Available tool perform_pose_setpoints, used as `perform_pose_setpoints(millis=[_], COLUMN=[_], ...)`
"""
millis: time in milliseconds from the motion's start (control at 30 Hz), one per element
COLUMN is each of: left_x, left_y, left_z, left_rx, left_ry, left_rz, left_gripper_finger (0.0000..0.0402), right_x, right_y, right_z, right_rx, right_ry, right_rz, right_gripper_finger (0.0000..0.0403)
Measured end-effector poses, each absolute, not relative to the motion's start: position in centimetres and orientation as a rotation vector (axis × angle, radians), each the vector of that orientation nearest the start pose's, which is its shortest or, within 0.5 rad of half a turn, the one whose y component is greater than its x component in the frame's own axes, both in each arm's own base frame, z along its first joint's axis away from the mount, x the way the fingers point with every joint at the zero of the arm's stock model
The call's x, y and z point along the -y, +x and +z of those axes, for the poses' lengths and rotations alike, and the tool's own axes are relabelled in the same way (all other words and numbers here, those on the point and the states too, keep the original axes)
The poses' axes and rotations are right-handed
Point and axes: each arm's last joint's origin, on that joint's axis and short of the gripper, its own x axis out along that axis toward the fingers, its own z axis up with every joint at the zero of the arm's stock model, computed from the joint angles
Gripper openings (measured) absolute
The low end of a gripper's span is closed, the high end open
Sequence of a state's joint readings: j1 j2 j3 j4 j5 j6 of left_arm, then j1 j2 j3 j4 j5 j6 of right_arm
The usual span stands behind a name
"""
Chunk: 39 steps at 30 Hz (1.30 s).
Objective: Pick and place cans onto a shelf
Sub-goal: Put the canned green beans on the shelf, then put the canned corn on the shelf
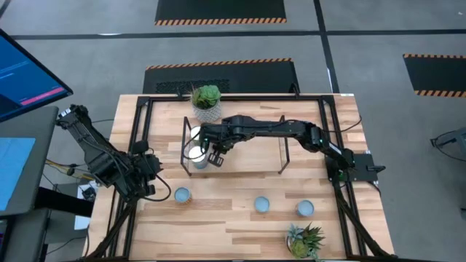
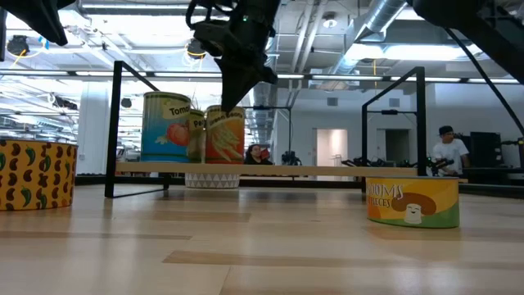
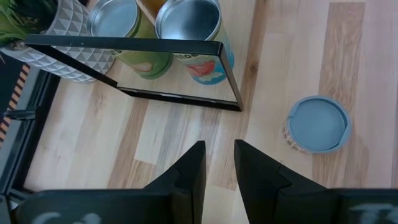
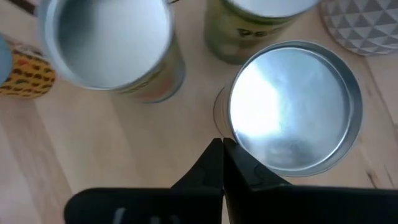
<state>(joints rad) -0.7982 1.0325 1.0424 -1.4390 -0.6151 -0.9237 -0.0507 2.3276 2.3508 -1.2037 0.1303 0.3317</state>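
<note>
The shelf (image 1: 240, 154) is a low light-wood board with black wire frames at its ends. Three cans stand upright at its left end (image 2: 166, 127) (image 2: 196, 135) (image 2: 224, 135). My right gripper (image 1: 215, 156) is shut just above them, its fingertips (image 4: 222, 149) beside the rim of a shiny-topped can (image 4: 292, 102). Three more cans stand on the table toward the near edge (image 1: 182, 194) (image 1: 261, 205) (image 1: 305, 209). My left gripper (image 3: 219, 158) is open and empty at the table's left side, short of the shelf. My right gripper points down with shut fingers at the rim of the shiny-topped can (image 4: 235, 140), which stands upright on the shelf. I cannot tell whether the fingertips touch the rim.
A white patterned pot with a succulent (image 1: 207, 102) stands behind the shelf's left end. A spiky potted plant (image 1: 306, 240) stands at the near right edge. The shelf's black frame (image 3: 186, 46) lies between my left gripper and the cans. Bare wood lies on the shelf's right half.
</note>
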Motion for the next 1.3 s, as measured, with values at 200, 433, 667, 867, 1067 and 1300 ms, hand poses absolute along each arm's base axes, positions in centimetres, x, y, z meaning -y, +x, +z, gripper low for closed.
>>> perform_pose_setpoints(millis=[200, 433, 667, 867, 1067, 1300], left_x=[9.0, 9.0, 9.0, 9.0, 9.0, 9.1], left_y=[11.1, 11.1, 11.1, 11.1, 11.1, 11.1], left_z=[30.2, 30.2, 30.2, 30.2, 30.2, 30.2], left_rx=[-1.0, -1.0, -1.0, -0.999, -0.999, -0.999], left_ry=[0.098, 0.099, 0.099, 0.098, 0.095, 0.088], left_rz=[0.337, 0.337, 0.337, 0.337, 0.335, 0.33], left_gripper_finger=[0.0073, 0.0073, 0.0073, 0.0073, 0.0073, 0.0073], right_x=[3.6, 3.1, 1.8, -0.2, -2.4, -6.1], right_y=[48.0, 48.1, 47.9, 46.5, 45.4, 44.5], right_z=[27.2, 27.2, 28.3, 31.4, 34.2, 35.5], right_rx=[-1.139, -1.138, -1.103, -1.041, -0.958, -0.93], right_ry=[0.251, 0.249, 0.257, 0.283, 0.282, 0.277], right_rz=[-0.37, -0.357, -0.341, -0.315, -0.25, -0.14], right_gripper_finger=[0.0024, 0.0023, 0.0017, 0.0027, 0.0024, 0.0019])
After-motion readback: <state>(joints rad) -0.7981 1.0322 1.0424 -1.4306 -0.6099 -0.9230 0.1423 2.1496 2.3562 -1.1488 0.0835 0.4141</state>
